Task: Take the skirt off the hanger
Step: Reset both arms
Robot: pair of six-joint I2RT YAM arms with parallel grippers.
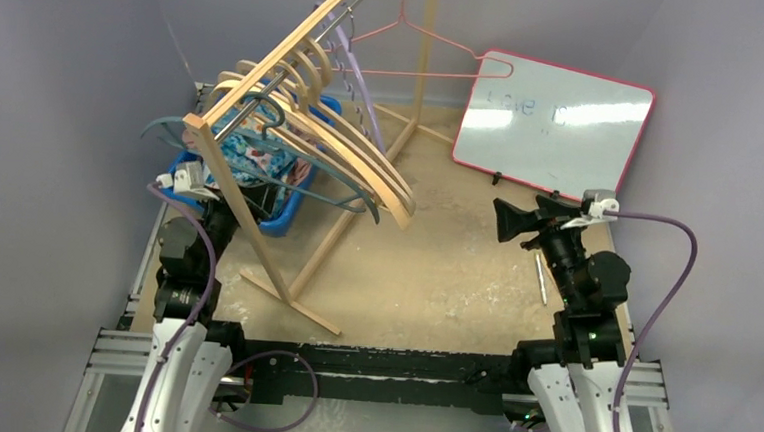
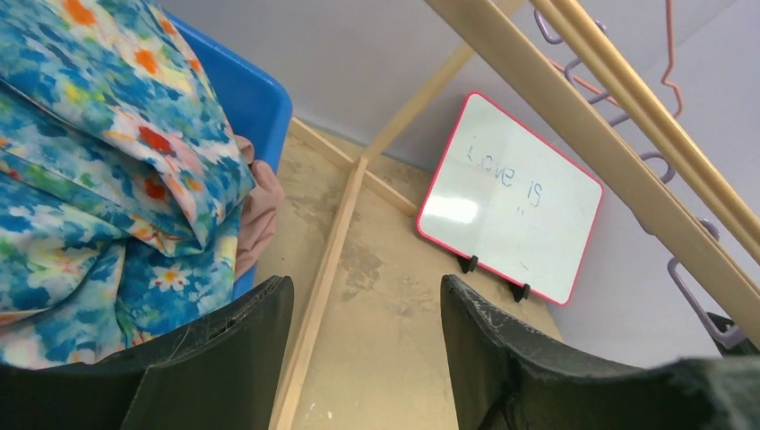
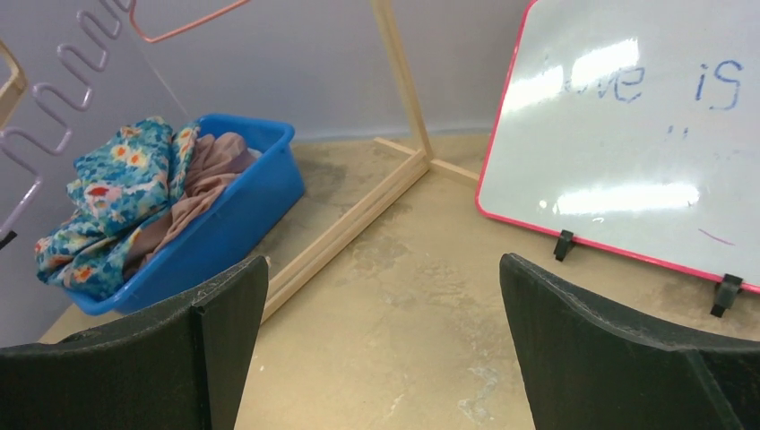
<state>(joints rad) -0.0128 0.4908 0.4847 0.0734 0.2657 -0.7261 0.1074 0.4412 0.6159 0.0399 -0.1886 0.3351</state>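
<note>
Now the skirt, a blue flowered cloth, lies bunched in a blue bin at the foot of the wooden rack, off every hanger. Its long axis runs along the bin's length; one end spills over the bin's end wall, and the folds hide which end is the waist. There is one skirt, one pinkish-tan cloth beside and partly under it, and one bin.

On the rack's rail hangs a tight row of curved wooden hangers, too overlapped to count, along with one pink wire hanger and some purple ones. One whiteboard stands right of the rack, and one pen lies in front of the whiteboard.

The left gripper hovers by the rack's near post at the bin, jaws partly apart with only bare table between them and the skirt just beside one finger. The right gripper sits well right of the rack, jaws spread wide and holding nothing.
</note>
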